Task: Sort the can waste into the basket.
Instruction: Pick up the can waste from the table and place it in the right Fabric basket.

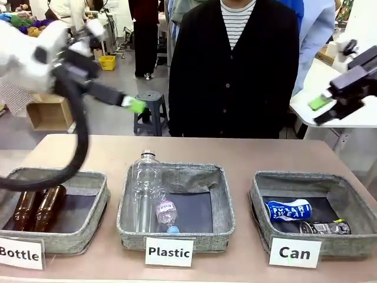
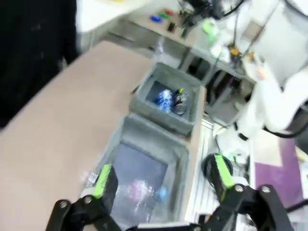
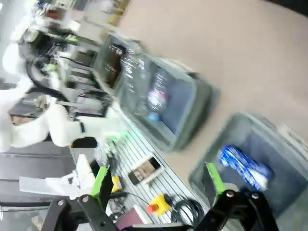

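In the front view the basket (image 1: 259, 197) labelled "Can" sits at the lower right of the frame, close to the bench (image 1: 235, 153) near edge. The dented blue can (image 1: 287, 210) lies on its side on the dark bottom, and the slimmer dark can (image 1: 324, 227) lies just beside it, nearer the front wall. Both rest wholly inside the rim.

The right claw (image 1: 327, 106) hangs at the upper right of the frame, well above the basket, with open air beneath it. Its wrist view shows the two green-padded fingers spread apart with nothing between them, the blue can low in the basket at the lower right.

The left claw (image 1: 132, 105) hangs at the upper left, high above the bench and short of the person in the dark cardigan (image 1: 235, 71) at the far edge. Its wrist view shows the fingers spread and empty.

The "Plastic" bin (image 1: 227, 200) holds the bottom middle of the frame with clear plastic bottles (image 1: 147, 191), one leaning over its back left rim. The "Bottle" bin (image 1: 97, 197) at the lower left holds brown glass bottles (image 1: 38, 206). A bare strip of bench runs behind all three bins, and narrow gaps separate them.
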Robot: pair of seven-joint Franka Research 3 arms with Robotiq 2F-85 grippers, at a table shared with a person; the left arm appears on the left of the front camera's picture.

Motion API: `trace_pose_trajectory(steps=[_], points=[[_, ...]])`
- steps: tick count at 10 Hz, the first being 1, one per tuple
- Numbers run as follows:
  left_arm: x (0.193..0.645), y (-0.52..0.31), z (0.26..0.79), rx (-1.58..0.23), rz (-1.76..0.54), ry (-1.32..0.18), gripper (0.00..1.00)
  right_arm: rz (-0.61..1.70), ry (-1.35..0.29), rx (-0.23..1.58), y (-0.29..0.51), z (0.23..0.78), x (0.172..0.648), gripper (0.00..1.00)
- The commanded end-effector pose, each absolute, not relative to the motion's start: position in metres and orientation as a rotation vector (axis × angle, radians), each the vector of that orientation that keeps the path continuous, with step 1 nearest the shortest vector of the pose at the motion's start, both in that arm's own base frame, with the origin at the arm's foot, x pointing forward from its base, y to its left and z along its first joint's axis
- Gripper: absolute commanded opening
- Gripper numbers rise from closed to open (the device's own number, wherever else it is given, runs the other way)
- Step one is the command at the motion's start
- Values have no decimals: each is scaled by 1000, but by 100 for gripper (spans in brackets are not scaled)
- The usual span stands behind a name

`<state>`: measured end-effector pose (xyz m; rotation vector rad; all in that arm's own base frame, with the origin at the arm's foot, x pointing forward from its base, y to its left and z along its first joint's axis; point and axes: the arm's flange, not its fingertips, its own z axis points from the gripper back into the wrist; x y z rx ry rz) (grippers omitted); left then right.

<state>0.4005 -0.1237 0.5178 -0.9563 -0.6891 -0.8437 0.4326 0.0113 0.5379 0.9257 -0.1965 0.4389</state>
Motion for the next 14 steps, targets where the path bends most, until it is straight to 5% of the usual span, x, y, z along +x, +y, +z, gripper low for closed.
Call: trace_pose_trajectory(steps=[1, 2, 4, 5, 14], points=[[412, -49, 490, -1063, -618, -665, 100, 452, -194, 1059, 31, 524, 446, 100], [418, 0, 470, -1279, -502, -801, 100, 427, -171, 1090, 38, 512, 455, 100], [434, 46, 436, -1419, -293, -884, 100, 402, -108, 1064, 31, 496, 473, 100], [406, 23, 463, -1218, -485, -768, 100, 408, -152, 1078, 44, 504, 455, 100], [406, 23, 463, -1218, -485, -768, 100, 408, -152, 1078, 44, 504, 455, 100]])
